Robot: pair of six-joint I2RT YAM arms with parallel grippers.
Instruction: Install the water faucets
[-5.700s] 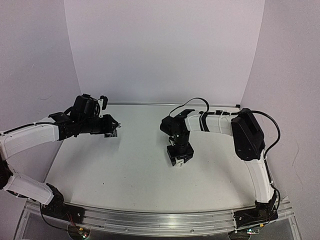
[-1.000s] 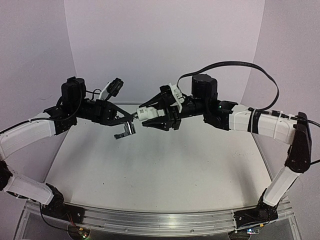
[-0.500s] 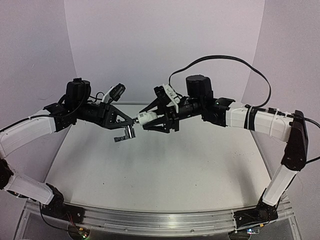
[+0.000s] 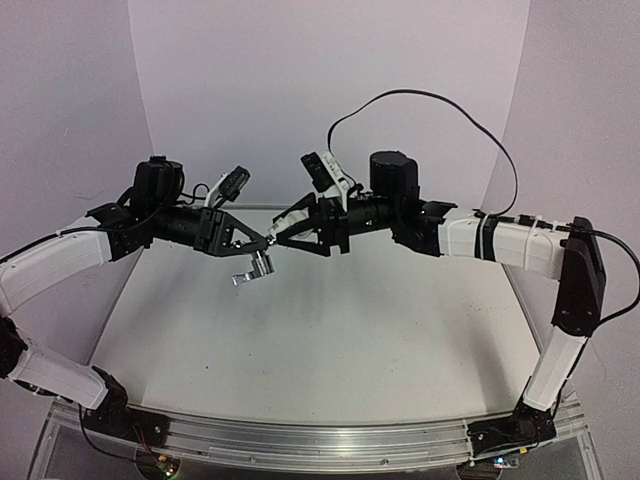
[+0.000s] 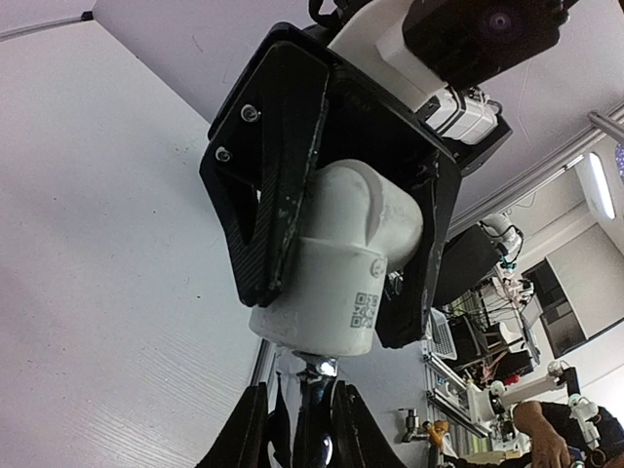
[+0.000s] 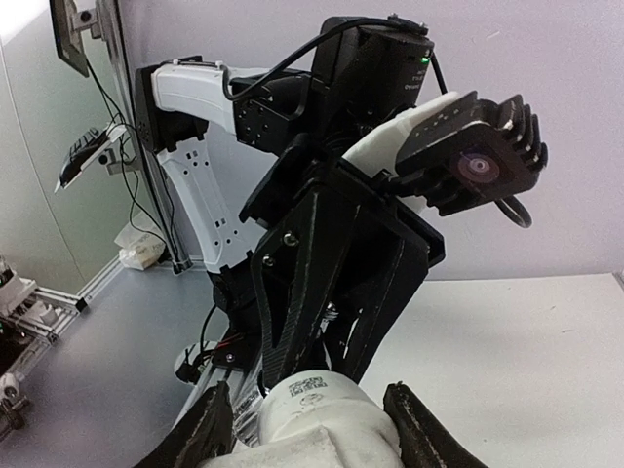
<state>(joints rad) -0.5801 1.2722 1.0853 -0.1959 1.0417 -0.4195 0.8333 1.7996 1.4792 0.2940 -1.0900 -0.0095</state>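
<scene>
No legible lettering; just a small QR code (image 5: 366,310) on the white elbow fitting (image 5: 331,258)

Above the table (image 4: 400,330), the left pincer (image 4: 258,244) and the right pincer (image 4: 280,236) were tip to tip in the middle. The faucet (image 4: 251,271) hung under the left one. The elbow pipe (image 5: 341,263) sat in the right one, touching the faucet.

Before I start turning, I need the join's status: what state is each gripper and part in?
left gripper: shut on the faucet.
right gripper: shut on the white elbow fitting.
faucet: held in the air, stem at the fitting's mouth; thread depth cannot be told.
white elbow fitting: held in the air, open end toward the faucet.
</scene>
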